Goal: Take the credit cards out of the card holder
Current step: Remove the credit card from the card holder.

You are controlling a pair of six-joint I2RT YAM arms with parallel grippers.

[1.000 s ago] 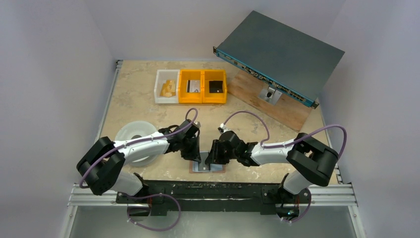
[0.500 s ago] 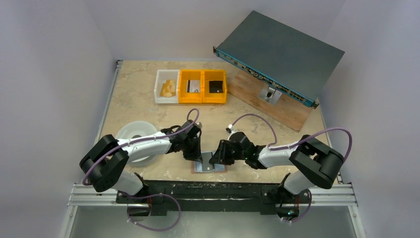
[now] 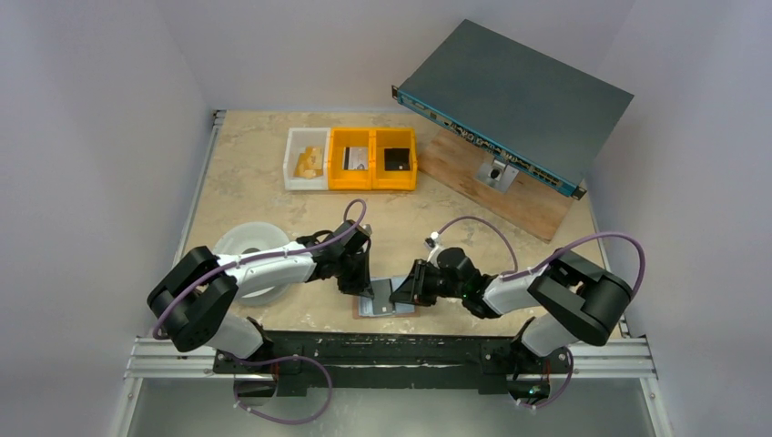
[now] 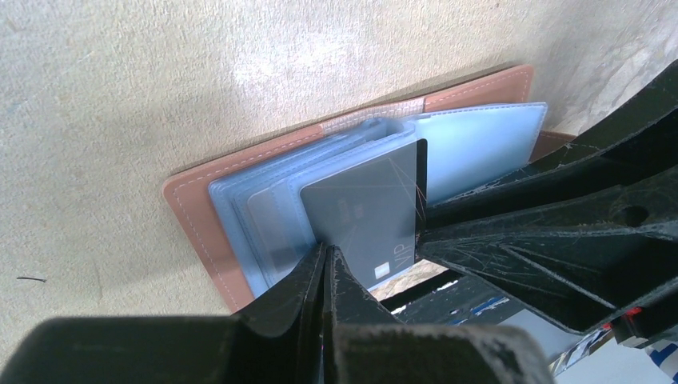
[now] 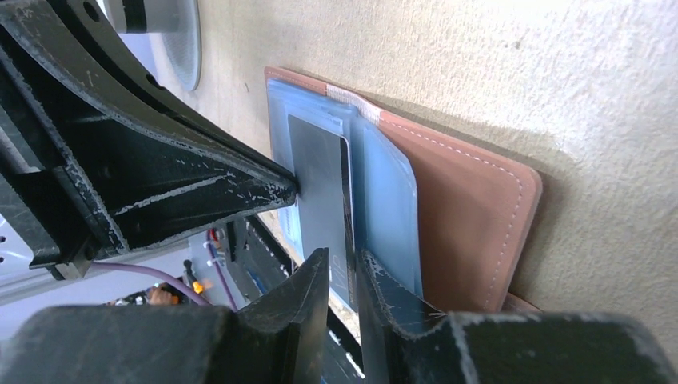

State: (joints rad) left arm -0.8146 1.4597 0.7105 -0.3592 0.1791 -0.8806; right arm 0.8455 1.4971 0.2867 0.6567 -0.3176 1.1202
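The card holder (image 3: 401, 309) lies open at the table's near edge, tan leather (image 4: 192, 208) outside, pale blue sleeves inside (image 5: 464, 216). A grey credit card (image 4: 364, 212) marked VIP sticks out of the sleeves toward the right. My left gripper (image 4: 326, 250) is shut, its tips pressed against the card's corner and the sleeve beside it; whether it pinches a sleeve I cannot tell. My right gripper (image 5: 342, 264) straddles the card's long edge, with a narrow gap still showing between one finger and the card. In the top view the left gripper (image 3: 362, 289) and the right gripper (image 3: 407, 296) meet over the wallet.
A white bin (image 3: 307, 159) and two yellow bins (image 3: 373, 159) stand at the back. A grey rack unit (image 3: 514, 96) leans on a wooden board (image 3: 510, 187) at back right. A white round roll (image 3: 248, 246) lies under the left arm. The metal rail (image 3: 391, 350) runs just below the wallet.
The left jaws have closed fully. The right gripper has slid slightly right along the wallet, and its jaws have narrowed around the card's edge.
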